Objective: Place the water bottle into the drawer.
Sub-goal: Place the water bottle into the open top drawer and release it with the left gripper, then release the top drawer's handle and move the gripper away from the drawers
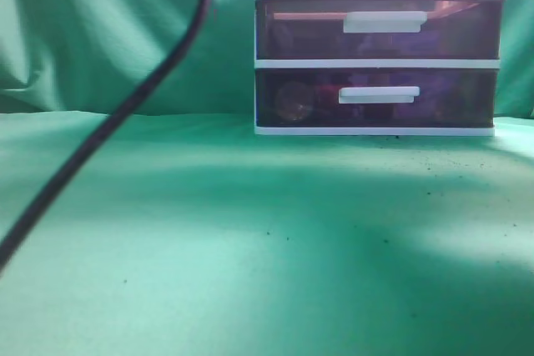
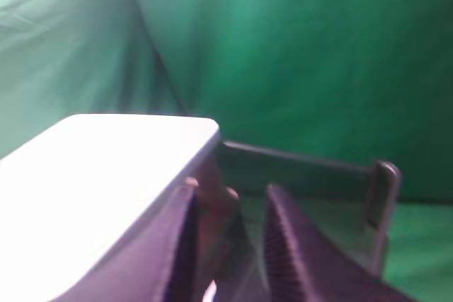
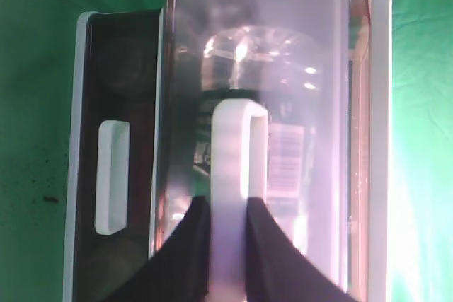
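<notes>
Lying inside the pink see-through drawer (image 3: 325, 47), the clear labelled water bottle (image 3: 255, 76) is seen lengthwise along its handle (image 3: 237, 189), which is clamped by the right gripper (image 3: 228, 245); the left gripper (image 2: 233, 245) is parted.

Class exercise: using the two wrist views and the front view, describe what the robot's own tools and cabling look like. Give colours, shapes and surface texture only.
The left tool has two dark, purplish-black fingers that taper toward the tip, with fine ribbed grip ridges on the inner faces. The right tool shows two smooth black fingers, wide at the base and narrowing to points. A thick black cable curves diagonally across the front view. No markings or labels are visible.
</notes>
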{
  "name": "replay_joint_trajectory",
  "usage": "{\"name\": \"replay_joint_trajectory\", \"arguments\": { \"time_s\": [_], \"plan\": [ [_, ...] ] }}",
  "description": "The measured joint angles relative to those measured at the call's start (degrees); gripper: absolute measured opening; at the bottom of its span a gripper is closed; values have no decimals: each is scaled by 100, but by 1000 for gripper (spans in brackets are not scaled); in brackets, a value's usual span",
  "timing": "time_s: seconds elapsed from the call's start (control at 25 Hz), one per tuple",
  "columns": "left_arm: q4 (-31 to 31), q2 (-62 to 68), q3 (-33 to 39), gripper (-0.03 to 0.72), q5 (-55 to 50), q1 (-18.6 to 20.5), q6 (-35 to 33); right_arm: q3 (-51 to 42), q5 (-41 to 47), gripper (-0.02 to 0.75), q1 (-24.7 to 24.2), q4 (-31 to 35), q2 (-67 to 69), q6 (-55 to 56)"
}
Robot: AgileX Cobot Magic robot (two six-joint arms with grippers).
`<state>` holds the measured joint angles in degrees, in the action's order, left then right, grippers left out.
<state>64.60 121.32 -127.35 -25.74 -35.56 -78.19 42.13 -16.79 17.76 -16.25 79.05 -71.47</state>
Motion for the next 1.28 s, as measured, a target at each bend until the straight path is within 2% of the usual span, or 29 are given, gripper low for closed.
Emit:
{"name": "replay_joint_trajectory", "arguments": {
  "time_s": [0.08, 0.2, 0.32, 0.44, 0.52, 0.6, 0.68, 0.88, 1.08, 1.28],
  "plan": [
    [-1456, -232, -32, 115, -855, 11, 1079, 0, 0, 95, 0, 0, 0, 0],
    [-2878, -560, -46, 0, -1809, 11, 2557, 0, -28, 95, 0, 0, 0, -53],
    [-4339, -915, -46, 0, -2232, 11, 4030, 46, 13, 95, 0, 13, 0, -231],
    [-5969, -1417, -46, 0, -2667, 11, 5874, 300, 209, 95, 0, 27, 22, -450],
    [-6753, -1770, -46, 0, -3240, 11, 6572, 556, 285, 95, 0, 51, 72, -475],
    [-6964, -2139, -46, 0, -3895, 35, 6855, 791, 399, 95, -25, 87, 179, -462],
    [-6861, -2543, -46, 0, -4450, 35, 6913, 1047, 470, 95, -101, 143, 375, -462],
    [-6420, -3558, 239, 0, -4673, 35, 6913, 1839, 346, 95, -174, 422, 1252, -556],
    [-6367, -4802, 1569, 0, -4467, 35, 7046, 2587, 199, 95, -398, 434, 1946, -616],
    [-6367, -5942, 3484, 0, -3580, 35, 7351, 2841, 151, 95, -521, 363, 2177, -627]
  ]
}}
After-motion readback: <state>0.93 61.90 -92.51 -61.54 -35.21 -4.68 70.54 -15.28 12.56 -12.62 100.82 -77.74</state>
